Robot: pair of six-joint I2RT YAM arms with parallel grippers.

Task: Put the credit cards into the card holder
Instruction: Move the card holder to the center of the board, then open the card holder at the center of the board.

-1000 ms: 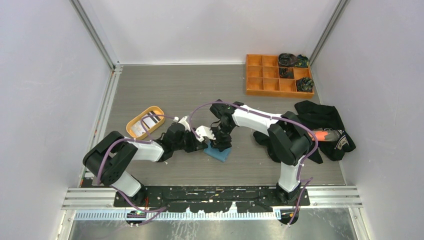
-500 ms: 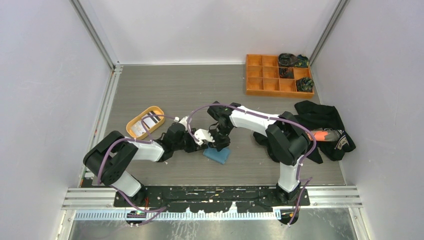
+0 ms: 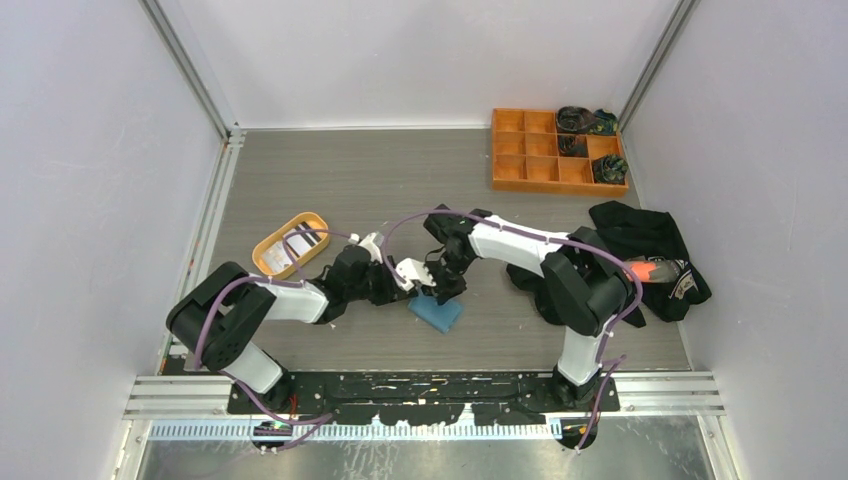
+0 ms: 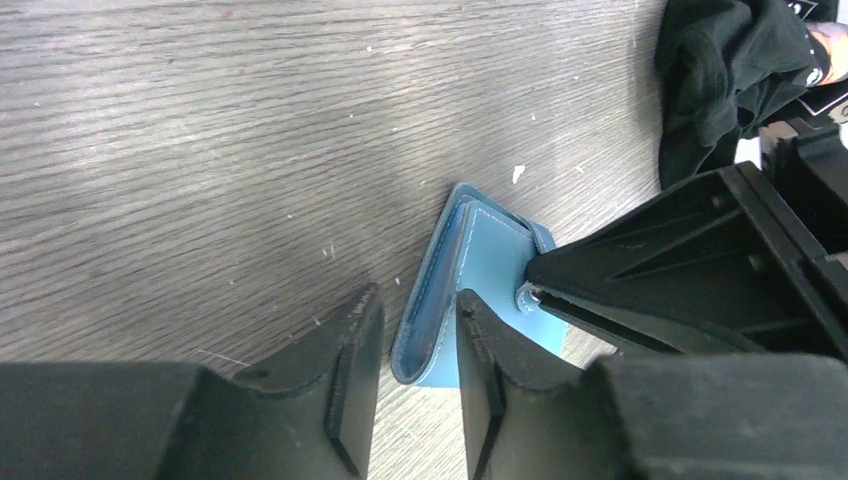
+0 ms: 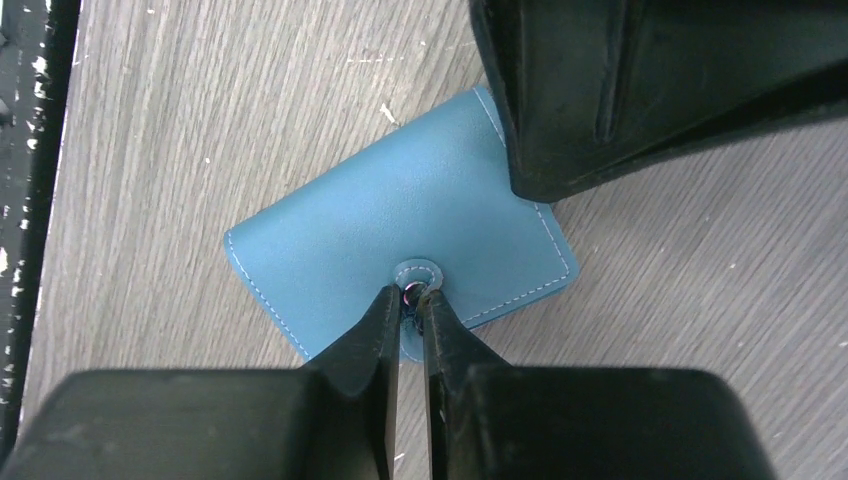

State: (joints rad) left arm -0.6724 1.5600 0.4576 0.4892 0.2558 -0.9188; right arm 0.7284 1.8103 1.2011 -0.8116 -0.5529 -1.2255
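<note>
The credit cards (image 3: 297,240) lay in the orange oval tray (image 3: 259,262) by the left edge of the tabletop (image 3: 400,170), waiting their turn. The left gripper (image 4: 420,330) had its jaws part open around the folded edge of the blue card holder (image 5: 400,225), likely to keep it from sliding. The holder lay shut near the middle of the tabletop. The right gripper (image 5: 412,300) had its jaws pinched on the holder's snap tab (image 5: 416,275), likely to pop it open.

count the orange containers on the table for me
2. One oval tray sits left of centre. One compartment box sits in the far right corner. Another small one could be hidden from the overhead view, but none shows.
</note>
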